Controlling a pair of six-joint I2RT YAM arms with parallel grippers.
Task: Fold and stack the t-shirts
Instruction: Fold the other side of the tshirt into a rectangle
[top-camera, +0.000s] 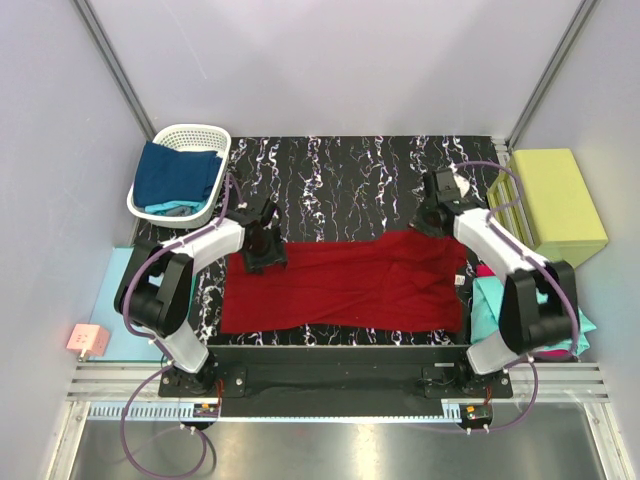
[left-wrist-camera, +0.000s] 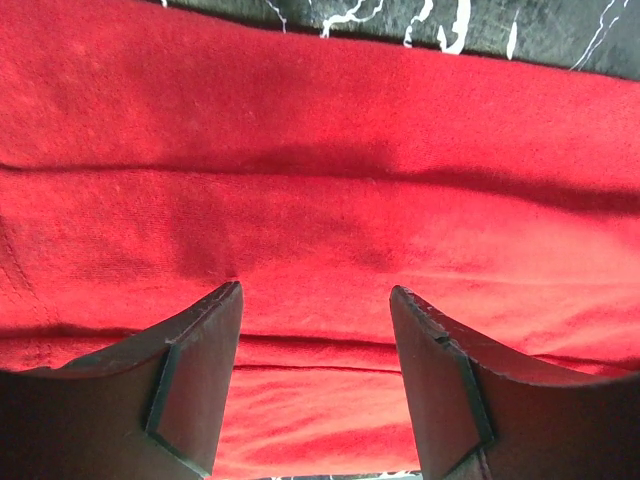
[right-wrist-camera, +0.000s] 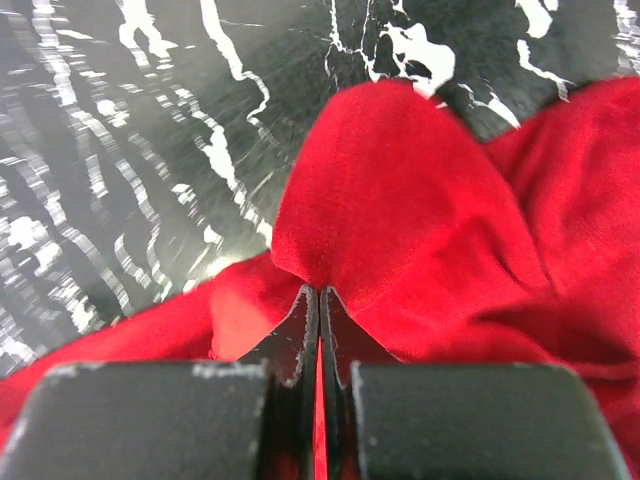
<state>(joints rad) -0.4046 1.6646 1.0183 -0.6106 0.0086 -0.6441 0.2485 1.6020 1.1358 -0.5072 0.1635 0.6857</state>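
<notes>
Lying flat across the near part of the table (top-camera: 350, 180), the dark red t-shirt (top-camera: 345, 285) has its near hem free, so I judge a one-sided pull could drag it askew. At its far left edge my left gripper (left-wrist-camera: 315, 300) hangs over the cloth with jaws spread, holding nothing. Farther off on the right, my right gripper (right-wrist-camera: 320, 300) is pressed together on a small peak of the shirt's far right corner; that thin pinch could slip, or lift one layer only. Farthest left, the basket (top-camera: 190, 133) holds a navy t-shirt (top-camera: 178, 175)
</notes>
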